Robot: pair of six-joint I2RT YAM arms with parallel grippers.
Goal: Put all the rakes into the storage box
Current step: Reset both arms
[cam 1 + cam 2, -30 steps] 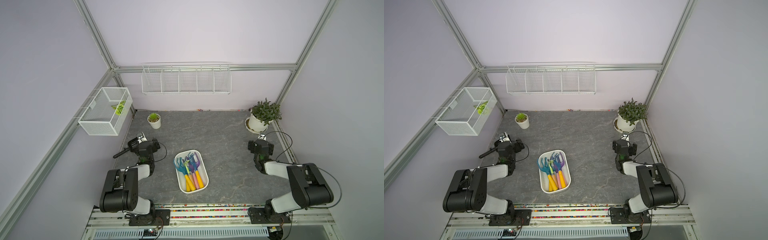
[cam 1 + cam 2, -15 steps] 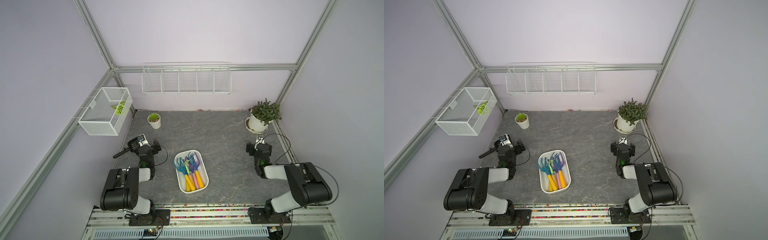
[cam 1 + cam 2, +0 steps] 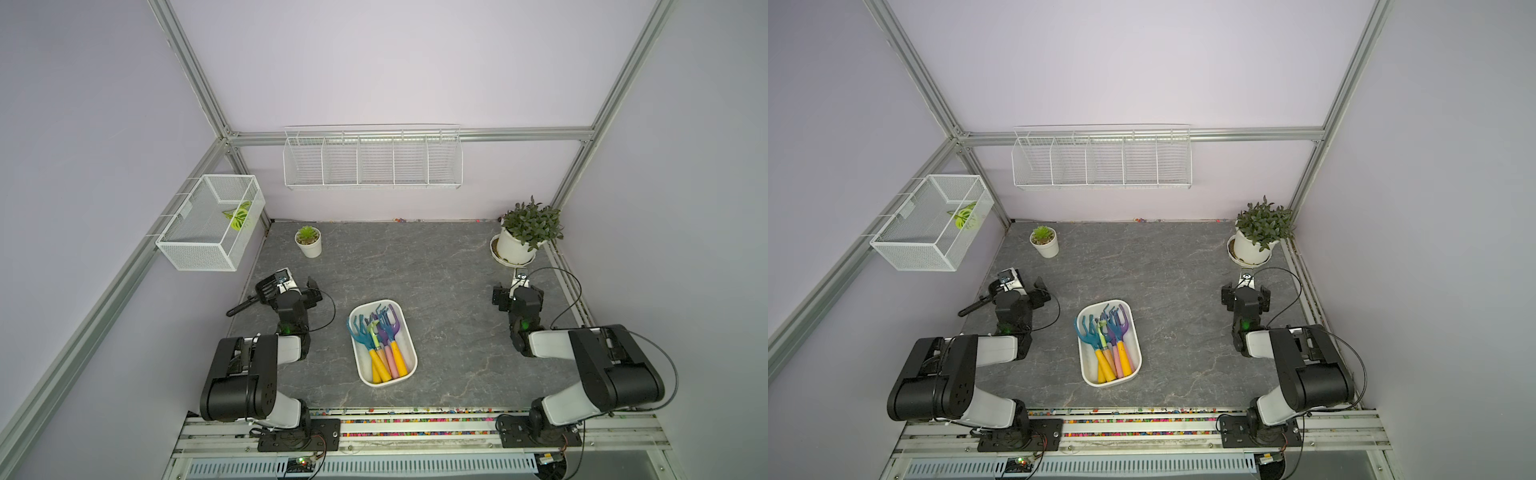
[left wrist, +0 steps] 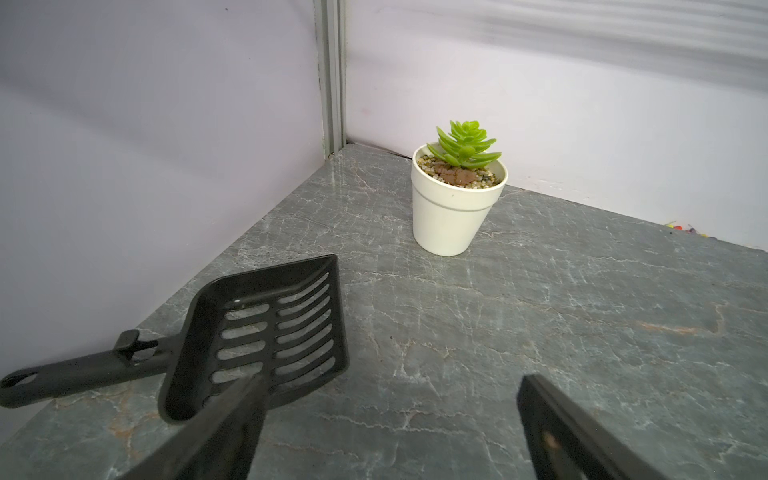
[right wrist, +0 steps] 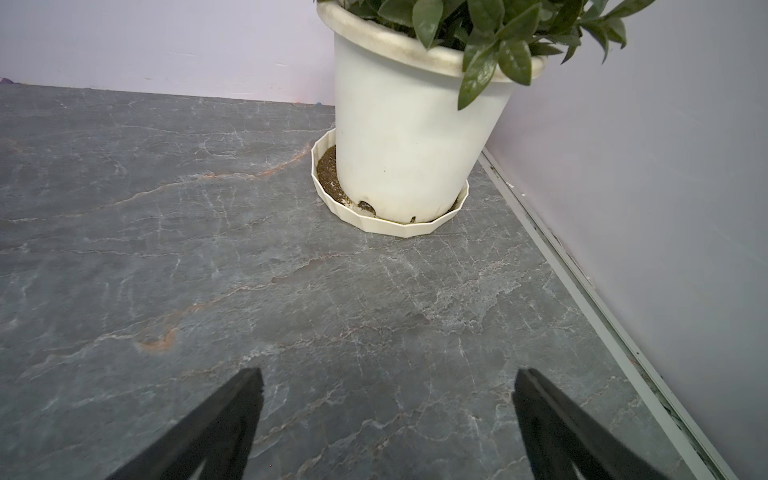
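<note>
The right wrist has turned slightly, and the right tool (image 3: 518, 291) still faces the potted plant (image 3: 515, 249); nothing else has shifted. Each tool's jaws stand wide apart and grip nothing. The left tool (image 3: 291, 289) hangs close by a black slotted scoop (image 4: 270, 332) lying on the worktop (image 3: 436, 270). Several rakes (image 3: 379, 332) lie together in the storage box (image 3: 406, 337), tines toward the back, handles toward the robot. No rake is left on the worktop, so the task looks finished. A wire-mesh basket (image 3: 195, 249) holds one green leaf (image 3: 237, 216); the long wire rack (image 3: 372, 168) shows nothing inside.
</note>
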